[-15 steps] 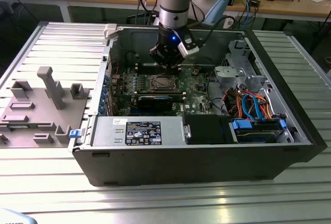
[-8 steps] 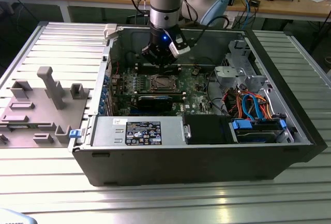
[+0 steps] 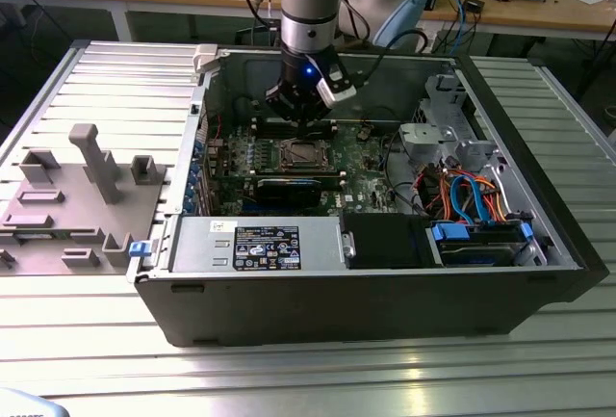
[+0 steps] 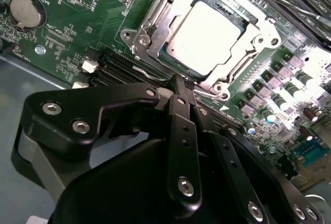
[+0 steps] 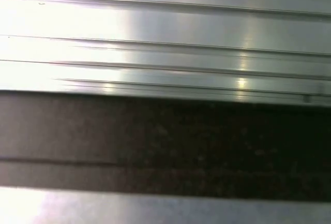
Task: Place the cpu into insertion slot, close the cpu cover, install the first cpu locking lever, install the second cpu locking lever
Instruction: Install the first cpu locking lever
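Exterior view, its left to its right. You have one grey fixture tray (image 3: 67,207) with upright blocks sitting on the ribbed metal table (image 3: 318,378), just beside the open computer case (image 3: 366,292). One arm comes down into the case; its gripper (image 3: 300,120) hangs low over the green motherboard (image 3: 361,162), right behind the insertion slot (image 3: 303,154). To the exterior view's right of the board: one grey drive cage (image 3: 438,123) and a bundle of orange and blue cables (image 3: 467,195).

Second wrist view: one cpu (image 4: 207,38), silvery top up, lies seated in the insertion slot (image 4: 235,19). One cpu cover (image 4: 165,19), a metal frame, lies flat around the chip. One coin battery (image 4: 25,13) sits on the board well apart from the socket. The gripper (image 4: 181,81) has its black fingers (image 4: 178,87) pressed together, clenched on nothing you can make out, with the tips just beside the socket's edge near a thin wire lever (image 4: 207,98).

First wrist view: ribbed metal surface (image 5: 165,38) and one dark band (image 5: 165,141).
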Available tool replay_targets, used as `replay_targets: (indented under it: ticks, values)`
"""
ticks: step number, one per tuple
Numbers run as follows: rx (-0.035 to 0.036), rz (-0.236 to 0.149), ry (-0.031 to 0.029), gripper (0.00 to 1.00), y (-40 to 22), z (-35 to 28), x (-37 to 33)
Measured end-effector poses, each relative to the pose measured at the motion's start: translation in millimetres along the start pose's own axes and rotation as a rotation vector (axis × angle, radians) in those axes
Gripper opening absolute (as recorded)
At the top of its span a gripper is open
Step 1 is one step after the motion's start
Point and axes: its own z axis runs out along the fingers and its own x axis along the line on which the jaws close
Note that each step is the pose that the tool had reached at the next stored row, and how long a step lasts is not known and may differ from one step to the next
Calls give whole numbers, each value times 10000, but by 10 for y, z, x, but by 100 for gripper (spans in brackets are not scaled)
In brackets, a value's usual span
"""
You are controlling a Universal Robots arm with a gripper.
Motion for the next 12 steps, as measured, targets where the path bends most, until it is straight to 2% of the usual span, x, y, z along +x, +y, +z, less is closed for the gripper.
replay_targets:
  ticks: [12]
  values:
    - [0,-5,51,11,-7,38,-107]
